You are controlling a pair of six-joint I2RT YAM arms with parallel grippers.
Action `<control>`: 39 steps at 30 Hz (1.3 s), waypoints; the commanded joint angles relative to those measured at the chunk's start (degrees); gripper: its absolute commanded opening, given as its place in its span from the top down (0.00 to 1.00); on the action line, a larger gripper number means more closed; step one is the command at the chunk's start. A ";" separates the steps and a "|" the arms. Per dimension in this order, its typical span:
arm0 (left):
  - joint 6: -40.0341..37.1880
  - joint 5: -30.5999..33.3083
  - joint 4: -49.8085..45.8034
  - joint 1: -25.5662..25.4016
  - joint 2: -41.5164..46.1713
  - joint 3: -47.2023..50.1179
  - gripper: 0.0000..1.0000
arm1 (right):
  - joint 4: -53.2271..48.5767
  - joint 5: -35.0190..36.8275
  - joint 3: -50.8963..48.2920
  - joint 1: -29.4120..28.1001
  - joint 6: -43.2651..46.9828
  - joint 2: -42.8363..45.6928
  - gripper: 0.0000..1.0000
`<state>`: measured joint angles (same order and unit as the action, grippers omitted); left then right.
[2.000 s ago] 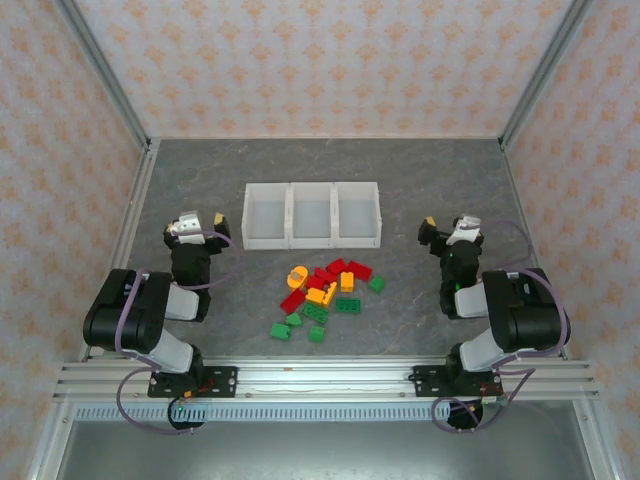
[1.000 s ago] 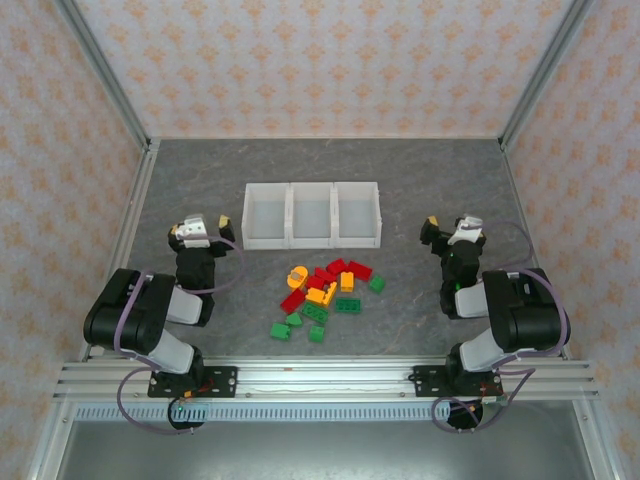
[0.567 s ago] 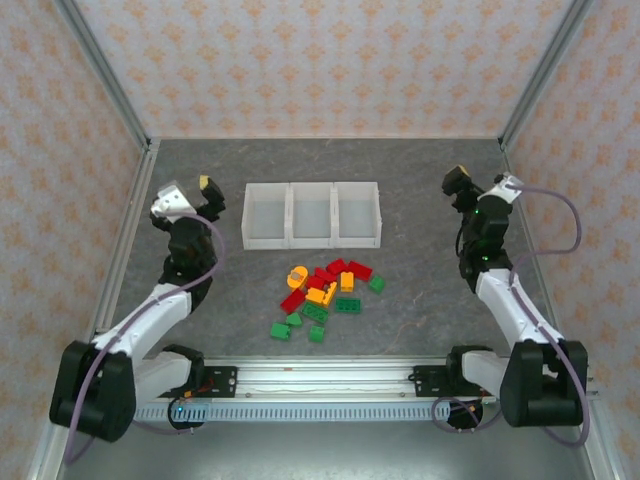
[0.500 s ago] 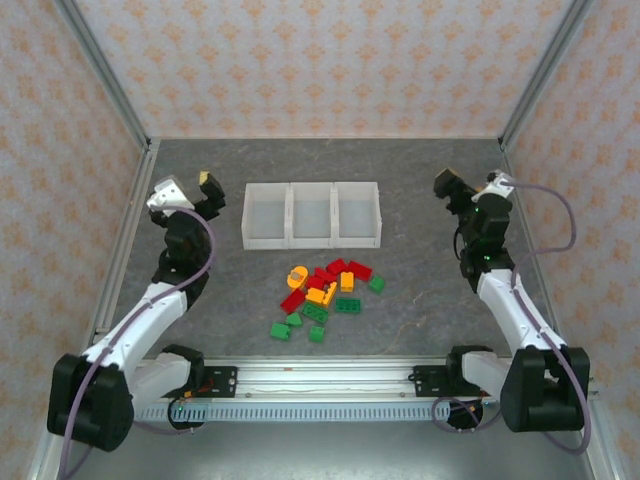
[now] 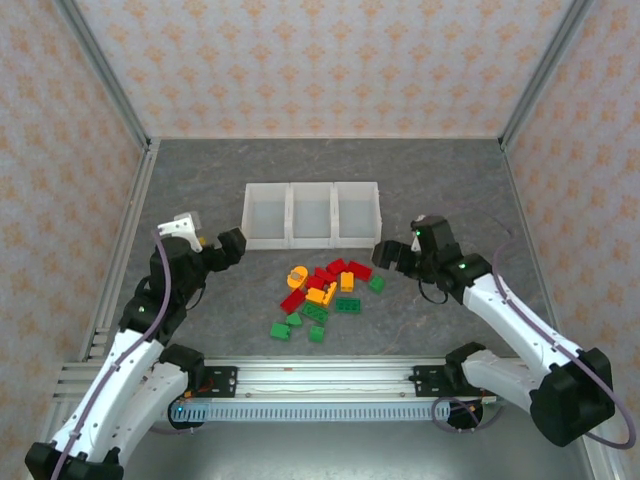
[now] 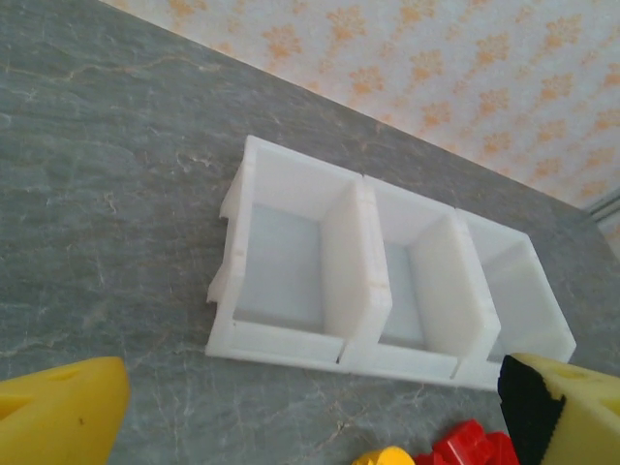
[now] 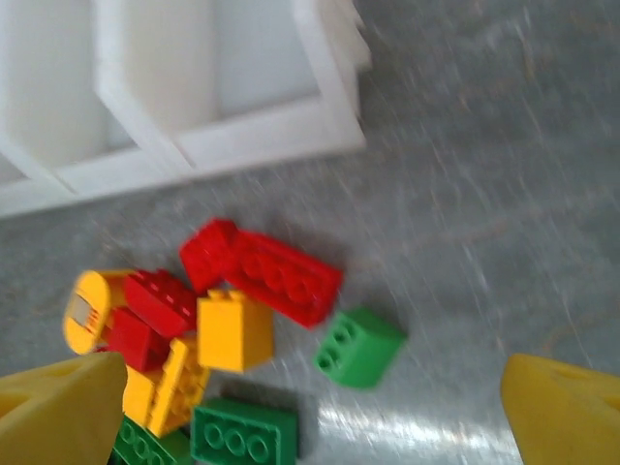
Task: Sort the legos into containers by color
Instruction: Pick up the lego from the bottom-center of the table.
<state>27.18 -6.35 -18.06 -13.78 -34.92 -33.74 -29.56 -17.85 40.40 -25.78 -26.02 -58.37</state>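
Three white bins (image 5: 312,243) joined in a row on the grey table (image 5: 200,170), long side toward the arms. Bricks (image 5: 325,290) in one loose pile on the table just in front of the bins, not touching them: reds and orange-yellows bunched mid-pile, greens mostly on the near and right fringes. Left gripper (image 5: 233,243) raised, just left of the left bin's front corner, pointing toward the pile; jaws spread wide, nothing between. From left wrist: yellow fingertips (image 6: 58,412) in both bottom corners, bins across the middle with plain white floors showing, a bit of red brick (image 6: 475,450) and a yellow brick (image 6: 387,455) cut off at the bottom edge. Right gripper (image 5: 385,256) near the right bin's front corner, over the right edge of the pile; jaws likewise spread wide, gripping nothing. From right wrist, somewhat blurred: lone green brick (image 7: 360,347) on the table ahead of the open jaws, touching neither tip; long red brick (image 7: 276,271) just up-left of it, orange-yellow block (image 7: 234,329) beside that, flat green brick (image 7: 244,431) at the bottom edge, round yellow piece (image 7: 82,310) far left against the reds. Bin fronts along the top of that view.
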 commanded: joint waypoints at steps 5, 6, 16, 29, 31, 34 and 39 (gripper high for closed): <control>-0.73 -7.21 -1.73 -0.13 -4.35 -0.52 0.01 | -4.10 10.51 -2.26 -7.36 -13.23 -3.64 0.02; -1.21 -7.98 -1.68 -0.04 -4.46 -0.61 0.01 | -3.57 10.80 -2.17 -8.15 -13.40 -5.06 0.02; -4.88 -8.37 -2.86 -0.02 1.17 -1.68 0.01 | -2.90 14.99 2.99 -11.81 -10.36 -17.24 0.10; -5.03 -6.66 -0.70 -0.02 7.89 -0.19 0.01 | -4.81 15.56 9.72 -12.71 -2.16 -26.79 0.26; -5.04 -6.75 -0.49 -0.02 8.69 0.01 0.01 | -5.32 15.56 10.26 -12.97 -1.35 -27.47 0.26; -5.15 -6.97 0.04 -0.02 9.82 0.33 0.01 | -6.09 15.39 10.83 -13.07 -0.19 -28.58 0.26; -5.03 -6.92 0.49 -0.02 10.57 0.82 0.01 | -6.52 16.53 10.94 -13.22 0.38 -29.83 0.27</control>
<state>23.46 -14.11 -19.57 -13.78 -24.86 -33.85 -33.76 -3.97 50.13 -38.59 -26.94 -87.53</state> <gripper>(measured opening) 0.992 0.730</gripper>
